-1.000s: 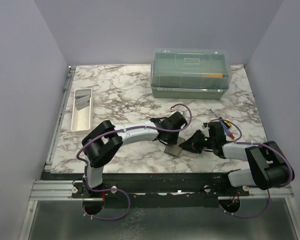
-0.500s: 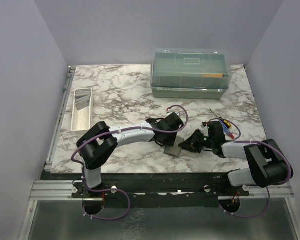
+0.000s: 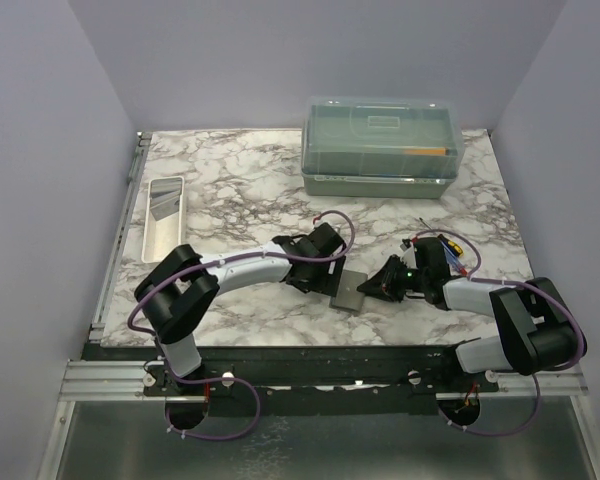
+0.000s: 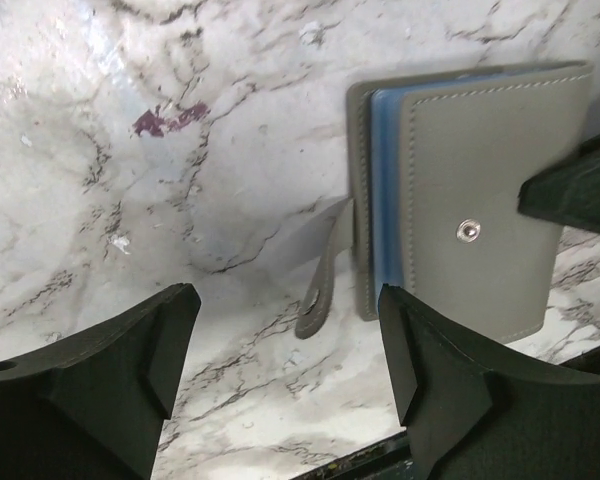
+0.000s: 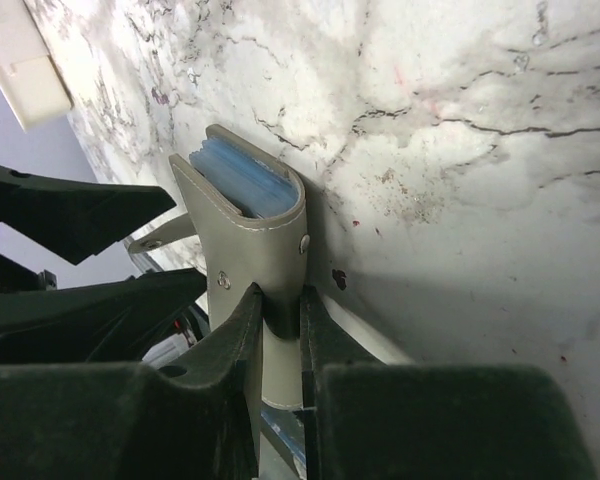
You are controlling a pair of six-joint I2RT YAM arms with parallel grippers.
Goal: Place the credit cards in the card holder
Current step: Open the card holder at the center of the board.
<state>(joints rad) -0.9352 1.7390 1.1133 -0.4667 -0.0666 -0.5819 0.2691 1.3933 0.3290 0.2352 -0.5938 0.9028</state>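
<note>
The grey-olive card holder (image 3: 349, 292) lies folded on the marble near the front edge, its blue-grey inside (image 4: 384, 180) showing at the edge and its strap (image 4: 323, 287) hanging loose. My left gripper (image 3: 327, 281) stands open just left of it, touching nothing (image 4: 288, 345). My right gripper (image 3: 381, 288) is shut on the holder's right end; its fingers pinch the grey cover (image 5: 265, 235). A flat silver-grey credit card (image 3: 163, 204) lies in the white tray. No other cards show.
The long white tray (image 3: 150, 245) sits at the left edge. A big clear lidded box (image 3: 383, 146) stands at the back. Slim screwdrivers (image 3: 452, 251) lie behind my right arm. The table's front edge runs close below the holder.
My left gripper has opened and drawn back to the left off the card holder. The holder now shows whole on the table. The right gripper keeps its grip.
</note>
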